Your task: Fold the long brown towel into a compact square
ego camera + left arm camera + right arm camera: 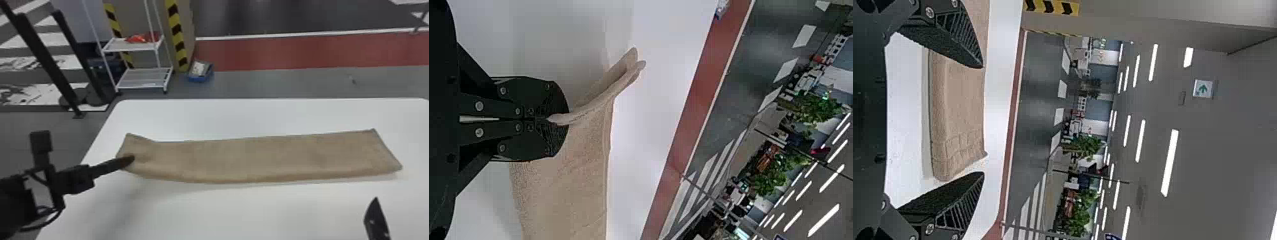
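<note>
The long brown towel (255, 159) lies as a narrow strip across the white table, its left end slightly raised. At that end is my left gripper (129, 159), shut on the towel's edge. In the left wrist view, the fingertips of the left gripper (561, 119) pinch a fold of the towel (574, 175), and its layers part beyond them. My right gripper (376, 202) is over the table's near right, apart from the cloth. In the right wrist view, the right gripper (984, 120) is wide open, with the towel (958, 110) farther off beyond its fingers.
The white table (239, 210) extends around the towel on all sides. On the floor beyond its far edge stand a white wire shelf (145, 78) and a blue box (200, 71). Black posts (48, 57) rise at the far left.
</note>
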Available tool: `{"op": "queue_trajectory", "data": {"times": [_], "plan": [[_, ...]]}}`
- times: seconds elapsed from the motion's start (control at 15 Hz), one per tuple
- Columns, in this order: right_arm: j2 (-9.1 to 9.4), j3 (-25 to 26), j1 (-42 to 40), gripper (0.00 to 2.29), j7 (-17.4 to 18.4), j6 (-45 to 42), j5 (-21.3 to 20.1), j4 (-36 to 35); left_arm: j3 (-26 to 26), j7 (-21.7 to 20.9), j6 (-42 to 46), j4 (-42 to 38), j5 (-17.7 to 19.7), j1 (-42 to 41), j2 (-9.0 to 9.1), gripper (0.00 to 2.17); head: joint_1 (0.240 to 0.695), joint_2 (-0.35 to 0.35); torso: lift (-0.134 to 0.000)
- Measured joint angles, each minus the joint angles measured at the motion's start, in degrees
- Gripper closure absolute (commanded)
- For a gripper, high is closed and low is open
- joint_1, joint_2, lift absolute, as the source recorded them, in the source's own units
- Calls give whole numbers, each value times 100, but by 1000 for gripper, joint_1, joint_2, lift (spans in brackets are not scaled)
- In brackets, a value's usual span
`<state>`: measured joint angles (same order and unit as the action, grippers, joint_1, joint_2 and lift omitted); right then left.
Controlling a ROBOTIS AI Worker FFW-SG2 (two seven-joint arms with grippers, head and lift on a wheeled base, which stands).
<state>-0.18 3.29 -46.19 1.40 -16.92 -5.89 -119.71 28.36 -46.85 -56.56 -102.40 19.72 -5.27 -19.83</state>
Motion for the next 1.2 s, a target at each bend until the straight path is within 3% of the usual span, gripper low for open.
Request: {"op": "queue_trajectory", "data": {"times": [0.2, 0.4, 0.67, 0.87, 1.07, 1.2], "plan": [[0, -13, -3, 127, 0, -19, 0, 29, 295, -34, -360, -338, 54, 19, -64, 2007, 695, 207, -123], [0, -17, -30, 127, 0, -85, -4, 68, 33, 179, -1210, -1464, 117, 61, 156, 2003, 695, 151, -123], [0, -31, -137, 127, 0, -293, -8, 77, -1335, 811, -1937, -2497, -279, 604, 682, 2003, 695, -26, -123], [0, -1, -238, 127, 0, -402, -2, 76, -2303, 1079, -2000, -2455, -759, 1050, 1180, 2003, 695, -126, -123], [0, 36, -304, 127, 0, -454, 0, 78, -3043, 1320, -1988, -2128, -1157, 1357, 1813, 2003, 695, -240, -123], [0, 44, -322, 127, 0, -507, 0, 112, -3426, 1516, -1980, -1927, -1422, 1463, 1950, 1980, 695, -277, -123]]}}
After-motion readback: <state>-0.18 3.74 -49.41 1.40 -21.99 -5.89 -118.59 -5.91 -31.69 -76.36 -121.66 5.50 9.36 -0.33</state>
